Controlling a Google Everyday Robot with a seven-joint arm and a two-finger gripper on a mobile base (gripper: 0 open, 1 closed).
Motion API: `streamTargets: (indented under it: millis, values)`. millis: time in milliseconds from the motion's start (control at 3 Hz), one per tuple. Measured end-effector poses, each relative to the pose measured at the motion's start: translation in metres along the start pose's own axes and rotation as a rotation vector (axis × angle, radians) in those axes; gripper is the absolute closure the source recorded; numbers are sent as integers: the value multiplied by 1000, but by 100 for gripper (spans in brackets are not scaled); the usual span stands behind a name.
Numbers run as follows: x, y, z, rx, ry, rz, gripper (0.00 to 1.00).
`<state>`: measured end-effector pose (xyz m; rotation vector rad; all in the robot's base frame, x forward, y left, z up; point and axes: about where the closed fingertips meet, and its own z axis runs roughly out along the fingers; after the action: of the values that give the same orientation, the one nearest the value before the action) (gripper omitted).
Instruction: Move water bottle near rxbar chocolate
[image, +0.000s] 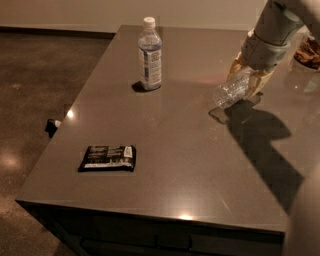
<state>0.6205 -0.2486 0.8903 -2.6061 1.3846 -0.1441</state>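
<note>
The water bottle (230, 91) is held pinched in the gripper (247, 80) over the tabletop's (190, 165) right side, tilted, apparently lifted. The grasp is done; the carry is left. The rxbar (107, 157) lies well apart (front left), in front of the tall bottle (150, 57).

Grey-brown, glossy table (190, 150), dotted with small warm glints of light. Near its right edge, a tan-yellow gripper (247, 81) on a pale grey arm (272, 35), clamped round the clear, ribbed water bottle (227, 93). Toward the front-left corner, the black rxbar chocolate (107, 158), white lettering and a white end patch. Close to the far edge, a taller clear bottle (150, 55), white cap, white label with dark print. Beyond the left edge, mottled dark brown floor (30, 100). Across the right side, the arm's dark shadow.
</note>
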Motion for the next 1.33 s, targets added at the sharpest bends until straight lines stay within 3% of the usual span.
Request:
streamTargets:
  millis: [667,1000,1333]
  values:
    - [-81,21,-14,0,-6,-29,100]
    - [-134,19,-10,9,14,20,100]
    - [-162,12,-6,17,30,86,100]
